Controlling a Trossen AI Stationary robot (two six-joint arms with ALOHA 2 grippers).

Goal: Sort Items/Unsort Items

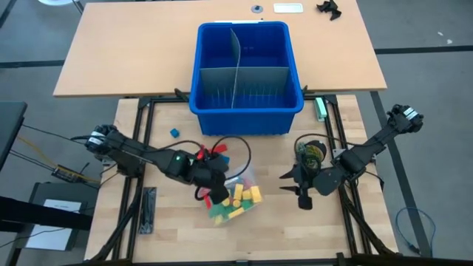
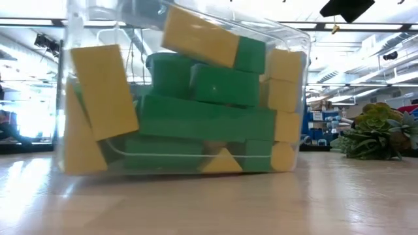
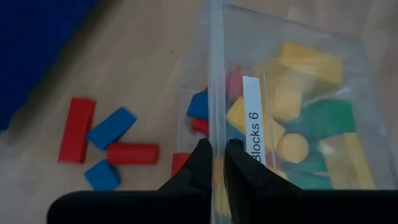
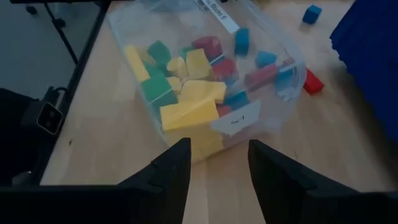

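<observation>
The left gripper [image 3: 214,163] has its jaws closed on the rim of a clear plastic tub [image 3: 292,37], which lies tipped on the bench [image 1: 273,229] in front of the blue bin [image 1: 247,111]. A white strip label [image 3: 254,118] on the tub reads "Blocks 6". The right gripper [image 4: 214,165] hovers just beside the tub, on the side away from the left gripper, jaws apart and holding nothing.

Most of the blocks [image 4: 186,93] are inside the tub: yellow and green heaped toward its bottom, red and blue nearer its mouth. The left wrist view shows red and blue blocks [image 3: 109,140] spilled on the bench at the tub's mouth. The high view shows one blue block [image 1: 174,133] lying apart, near the bin's left front corner, and the grey dividers [image 1: 240,81] in the bin. The low view shows the yellow and green blocks pressed against the tub's wall, and a green plant [image 2: 379,134] beyond the tub.
</observation>
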